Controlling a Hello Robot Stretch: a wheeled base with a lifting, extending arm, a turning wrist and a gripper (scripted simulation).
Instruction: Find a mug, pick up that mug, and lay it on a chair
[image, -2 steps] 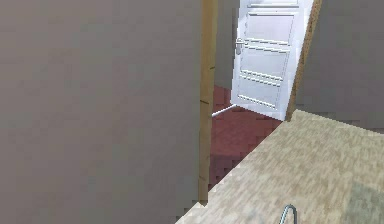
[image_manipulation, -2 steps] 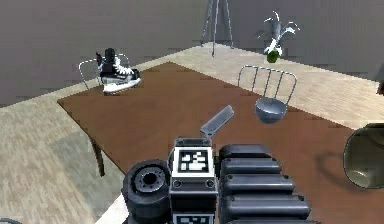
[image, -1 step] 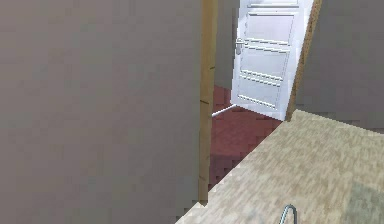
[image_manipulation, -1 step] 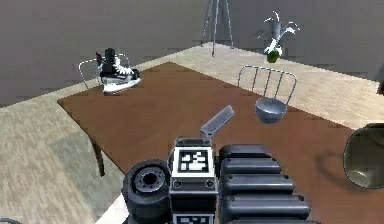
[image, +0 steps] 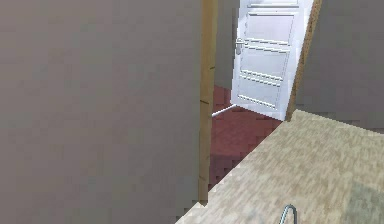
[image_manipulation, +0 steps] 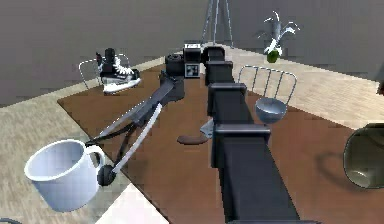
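Mug (image_manipulation: 58, 172): white and plain, upright, with its handle turned to the fingers.
Place: the arm side view's lower left, hanging clear above the edge of the brown rug (image_manipulation: 300, 150).
Gripper (image_manipulation: 103, 165): it holds the mug by its handle; the gap between the fingers cannot be told.
Chair (image_manipulation: 272, 95): a wire one, beyond the arm.

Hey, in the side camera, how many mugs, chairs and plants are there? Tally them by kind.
Mugs: 1, the white mug
Chairs: 2, the left chair and the right chair
Plants: 1, the plant
Total: 4
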